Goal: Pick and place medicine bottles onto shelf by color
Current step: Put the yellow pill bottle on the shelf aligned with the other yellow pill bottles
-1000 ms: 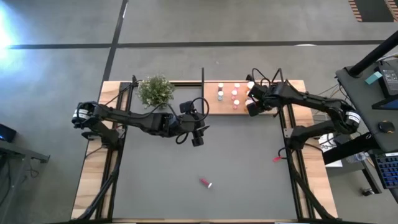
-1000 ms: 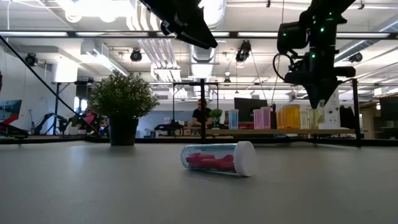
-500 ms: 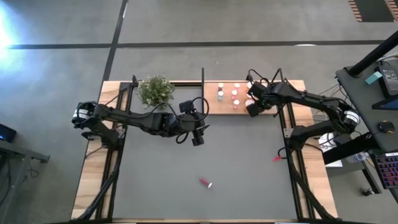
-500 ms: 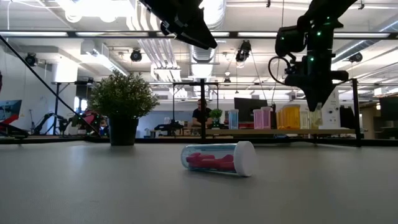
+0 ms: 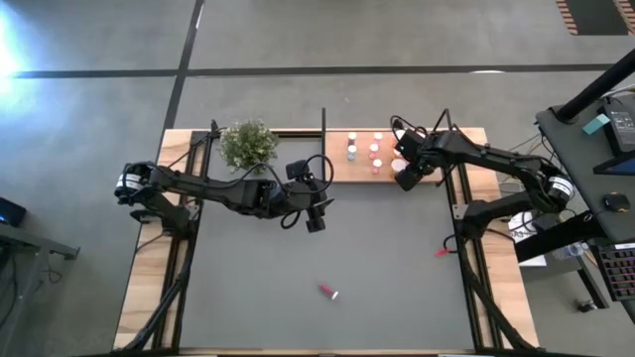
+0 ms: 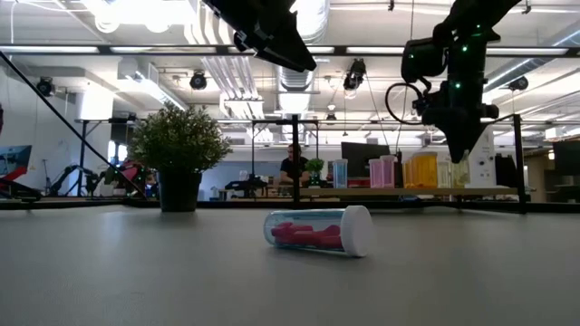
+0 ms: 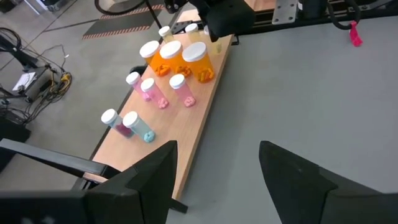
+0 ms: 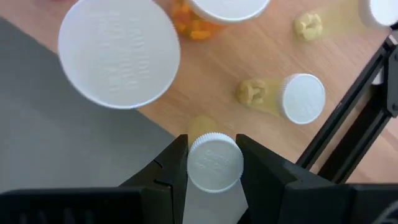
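Note:
The light wooden shelf (image 5: 359,175) stands at the table's far edge and carries several white-capped pink, orange and yellow-green bottles (image 7: 177,59). My right gripper (image 5: 401,169) is over the shelf's near right part, shut on a small white-capped bottle (image 8: 214,163). In the low view it hangs from above (image 6: 459,156). One pink bottle (image 5: 328,291) lies on its side on the dark tabletop near the front (image 6: 319,231). My left gripper (image 5: 316,220) hovers open and empty over the table's middle, its fingers apart in the left wrist view (image 7: 217,180). My right gripper pinches the small bottle between its two fingers (image 8: 171,168), at the cap's sides (image 8: 214,163). The fingers come from above, pointing down. The bottle stands upright under them by the shelf's near edge; whether its base rests on the board, I cannot tell.
A green potted plant (image 5: 248,144) stands at the far left of the shelf's frame. Thin black posts (image 5: 323,124) rise at the shelf's edges. A wide orange bottle with a large white cap (image 8: 119,53) stands close to the held bottle. A small red thing (image 5: 442,252) lies at the table's right.
My right gripper has turned a little, nearly in place, over the shelf's near right part and stays shut. The pink bottle on the table has kept still.

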